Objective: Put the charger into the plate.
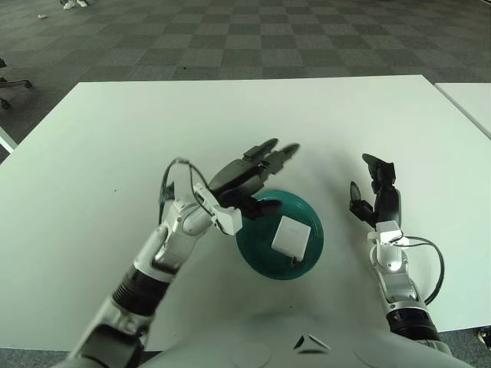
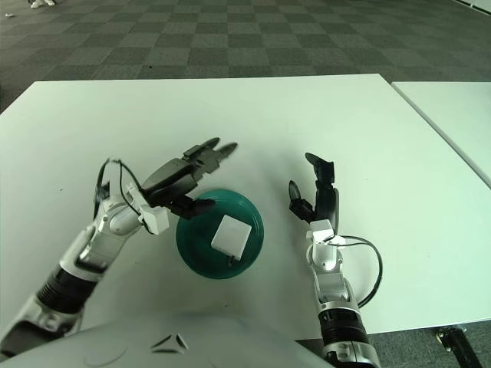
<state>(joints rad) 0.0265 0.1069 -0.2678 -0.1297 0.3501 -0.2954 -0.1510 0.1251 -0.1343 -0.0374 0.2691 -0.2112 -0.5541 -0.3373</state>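
Now the charger (image 1: 291,236) lies in the plate (image 1: 259,261), so the left hand (image 1: 244,175), fingers spread and seemingly empty, should lift straight clear without nudging the rim.

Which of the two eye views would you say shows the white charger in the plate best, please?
The left eye view, marginally: the charger lies flat in the green plate, unobstructed, clear of the open left hand. The right eye view shows it unobstructed too.

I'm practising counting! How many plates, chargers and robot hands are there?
Plates: 1, the green plate
Chargers: 1, the white charger lying in it
Robot hands: 2, left hand and right hand
Total: 4
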